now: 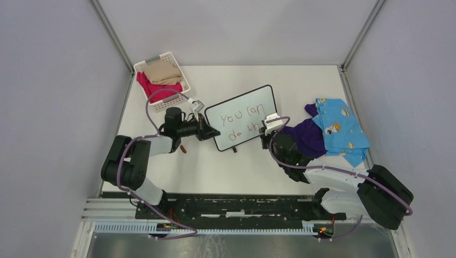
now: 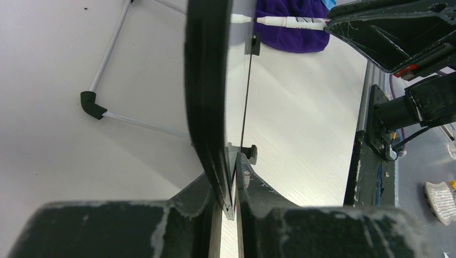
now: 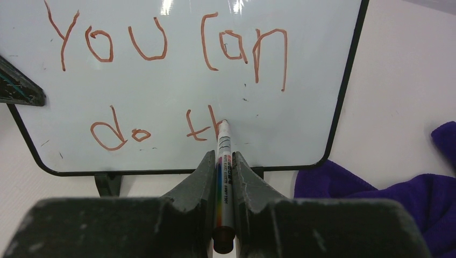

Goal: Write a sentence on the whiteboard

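Observation:
The whiteboard (image 1: 243,116) stands tilted mid-table, black-framed, with "you can" and "do th" in red-brown ink (image 3: 161,80). My left gripper (image 1: 206,130) is shut on the board's left edge; in the left wrist view the black frame (image 2: 207,97) runs edge-on between the jaws (image 2: 230,185). My right gripper (image 3: 221,161) is shut on a whiteboard marker (image 3: 222,166), white with a rainbow stripe. Its tip touches the board right after the "h". In the top view the right gripper (image 1: 266,130) sits at the board's lower right.
A white slatted basket (image 1: 182,81) with beige and pink cloth stands at the back left. A purple cloth (image 1: 304,137) and a blue patterned garment (image 1: 339,129) lie right of the board. A small dark cap (image 1: 183,148) lies near the left arm.

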Robot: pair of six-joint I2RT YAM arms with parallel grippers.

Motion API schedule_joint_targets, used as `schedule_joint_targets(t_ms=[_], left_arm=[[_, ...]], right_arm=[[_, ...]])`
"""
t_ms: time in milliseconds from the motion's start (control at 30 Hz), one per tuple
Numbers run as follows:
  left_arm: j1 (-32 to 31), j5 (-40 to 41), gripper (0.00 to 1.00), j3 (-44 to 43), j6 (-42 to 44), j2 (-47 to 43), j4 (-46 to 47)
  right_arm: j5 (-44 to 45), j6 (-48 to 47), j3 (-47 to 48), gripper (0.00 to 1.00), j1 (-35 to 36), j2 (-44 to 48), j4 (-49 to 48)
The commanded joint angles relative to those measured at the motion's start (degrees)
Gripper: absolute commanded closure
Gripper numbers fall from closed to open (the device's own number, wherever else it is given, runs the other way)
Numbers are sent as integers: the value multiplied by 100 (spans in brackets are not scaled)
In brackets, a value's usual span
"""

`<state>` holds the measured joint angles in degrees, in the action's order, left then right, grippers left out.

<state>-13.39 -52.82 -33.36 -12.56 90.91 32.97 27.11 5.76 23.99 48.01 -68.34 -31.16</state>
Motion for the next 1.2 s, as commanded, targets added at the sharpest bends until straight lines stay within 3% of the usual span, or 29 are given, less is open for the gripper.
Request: schedule_joint_targets(t_ms=[0, 733, 1167], left_arm=[[-94, 478, 98, 32, 600, 120, -572], [-98, 501, 98, 21, 599, 129, -581], [-103, 516, 98, 10, 592, 145, -581]], right_arm=[[185, -44, 147, 100, -105, 16, -121], [84, 171, -193, 100, -107, 124, 129], [143, 74, -136, 100, -110, 653, 113]])
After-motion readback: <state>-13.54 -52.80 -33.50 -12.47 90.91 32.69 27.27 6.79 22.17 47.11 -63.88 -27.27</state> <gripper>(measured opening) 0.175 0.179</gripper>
